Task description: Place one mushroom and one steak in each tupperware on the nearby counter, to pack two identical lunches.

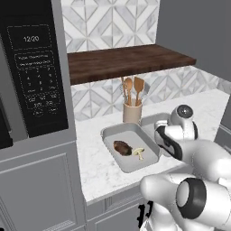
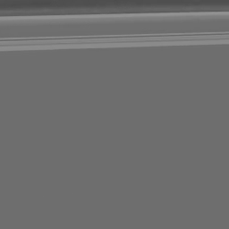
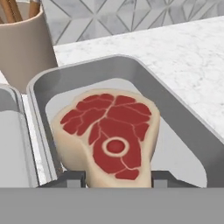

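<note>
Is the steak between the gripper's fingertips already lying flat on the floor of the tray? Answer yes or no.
No: in the hand view the steak stands upright between the gripper fingertips, above the tupperware floor.

A: Near tupperware [image 1: 131, 168] on the counter [image 1: 97, 169]: steak [image 1: 122, 147] and mushroom [image 1: 139, 153] take its middle; floor is bare toward 7 o'clock.

B: Overhead?

A: Wooden shelf [image 1: 128, 61] overhangs at 12. Utensil holder [image 1: 132, 112] stands just beside the far rim, spoons up.

B: Second tupperware [image 3: 175, 118]?

A: In the hand view a raw steak [image 3: 109, 135] sits between the finger tips [image 3: 72, 178], blocking the near end; floor bare toward 3. Open marble at 2.
</note>
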